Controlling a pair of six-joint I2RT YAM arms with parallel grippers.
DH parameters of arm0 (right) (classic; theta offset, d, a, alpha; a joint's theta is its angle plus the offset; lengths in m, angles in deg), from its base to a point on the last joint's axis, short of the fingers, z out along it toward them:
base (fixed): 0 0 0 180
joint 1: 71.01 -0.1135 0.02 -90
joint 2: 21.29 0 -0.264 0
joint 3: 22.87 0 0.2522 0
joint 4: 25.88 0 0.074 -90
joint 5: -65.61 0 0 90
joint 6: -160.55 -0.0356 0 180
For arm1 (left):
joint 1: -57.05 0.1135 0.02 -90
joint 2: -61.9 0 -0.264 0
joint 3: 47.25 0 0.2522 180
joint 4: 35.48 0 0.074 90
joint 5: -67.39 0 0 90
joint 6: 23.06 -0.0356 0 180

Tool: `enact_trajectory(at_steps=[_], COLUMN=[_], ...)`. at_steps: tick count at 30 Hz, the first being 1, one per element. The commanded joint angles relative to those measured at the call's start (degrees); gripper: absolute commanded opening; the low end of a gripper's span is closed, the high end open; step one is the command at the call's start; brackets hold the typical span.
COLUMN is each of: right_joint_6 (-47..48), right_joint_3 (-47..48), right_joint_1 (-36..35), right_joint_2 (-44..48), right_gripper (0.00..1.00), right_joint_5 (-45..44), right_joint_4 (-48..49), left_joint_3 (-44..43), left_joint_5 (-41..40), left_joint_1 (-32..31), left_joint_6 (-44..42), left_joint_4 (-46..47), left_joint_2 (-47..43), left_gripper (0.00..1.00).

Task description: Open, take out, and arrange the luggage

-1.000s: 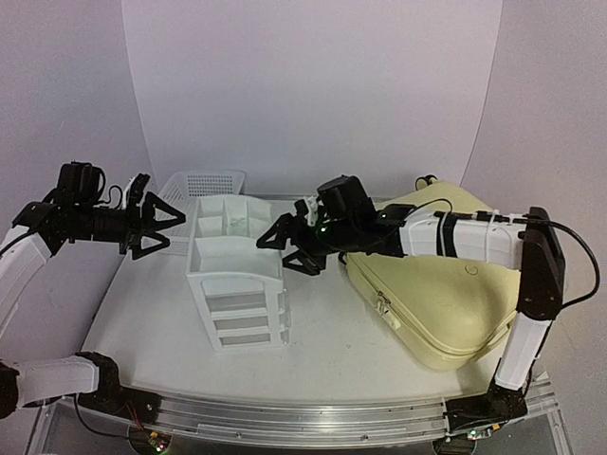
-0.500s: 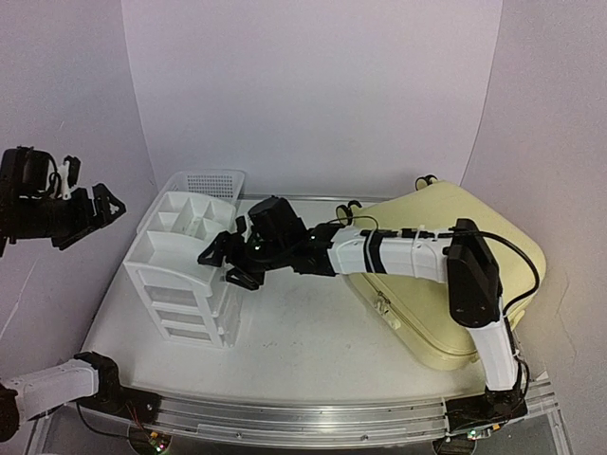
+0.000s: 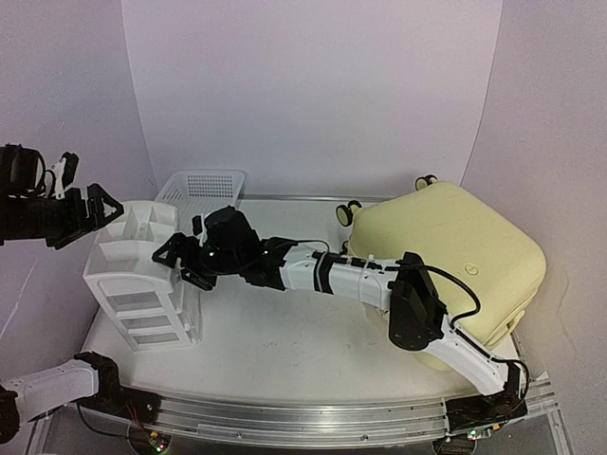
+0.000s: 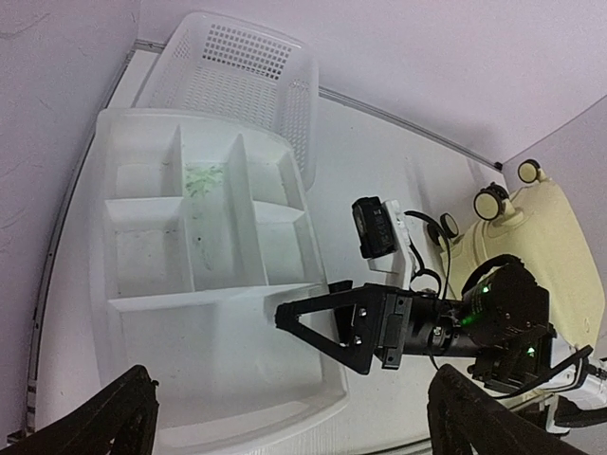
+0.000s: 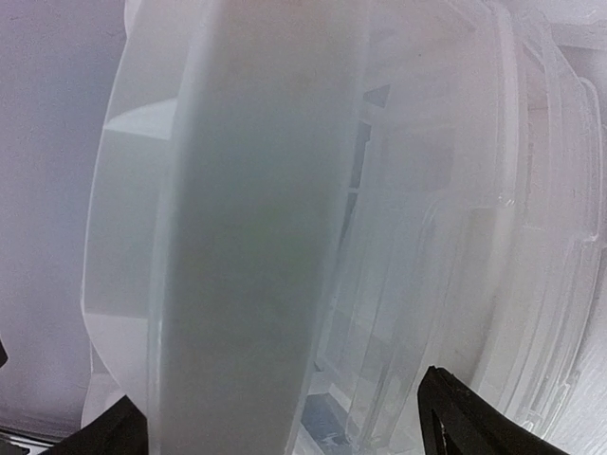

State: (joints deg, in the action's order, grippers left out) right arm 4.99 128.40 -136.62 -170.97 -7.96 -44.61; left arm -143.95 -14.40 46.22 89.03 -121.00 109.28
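Observation:
The luggage, pale yellow with small black wheels, lies closed at the right of the table; in the left wrist view it shows at the right edge. My right arm stretches far left from it. The right gripper is open, its wide jaws straddling the upper right edge of the white drawer unit, which is also seen from above. That unit's wall fills the right wrist view between the fingers. My left gripper hangs open and empty above the drawer unit's left side.
A white mesh basket stands at the back left behind the drawer unit, whose top tray has several compartments. The drawer unit sits close to the table's left edge. Bare table lies between it and the luggage.
The right arm swept left, and the drawer unit moved with it from the table's middle to the left side. The left gripper drew back to the left. The right jaws widened slightly.

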Motion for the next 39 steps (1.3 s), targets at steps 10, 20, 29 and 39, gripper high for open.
enact_trajectory(at_steps=[10, 20, 29, 39], right_joint_6=[16.1, 41.2, 47.6, 50.7], right_joint_3=[-7.9, -24.1, -36.5, -43.5], right_joint_1=[4.7, 10.0, 23.3, 55.5], right_joint_2=[19.6, 43.4, 59.6, 70.3], right_gripper=[0.98, 0.98, 0.98, 0.98], right_joint_5=[3.0, -25.4, -58.4, -30.6], right_joint_4=[-20.7, -51.2, -74.8, -71.0], left_joint_3=[-0.5, -0.8, 2.3, -7.2], left_joint_5=[14.6, 27.4, 27.8, 13.0], left_joint_1=[0.0, 0.0, -6.4, -31.4], left_joint_6=[-4.1, -3.8, -0.5, 0.1], left_joint_4=[5.3, 11.0, 20.1, 26.3], left_joint_2=[3.3, 6.9, 10.6, 28.5], left_gripper=[1.00, 1.00, 0.99, 0.99])
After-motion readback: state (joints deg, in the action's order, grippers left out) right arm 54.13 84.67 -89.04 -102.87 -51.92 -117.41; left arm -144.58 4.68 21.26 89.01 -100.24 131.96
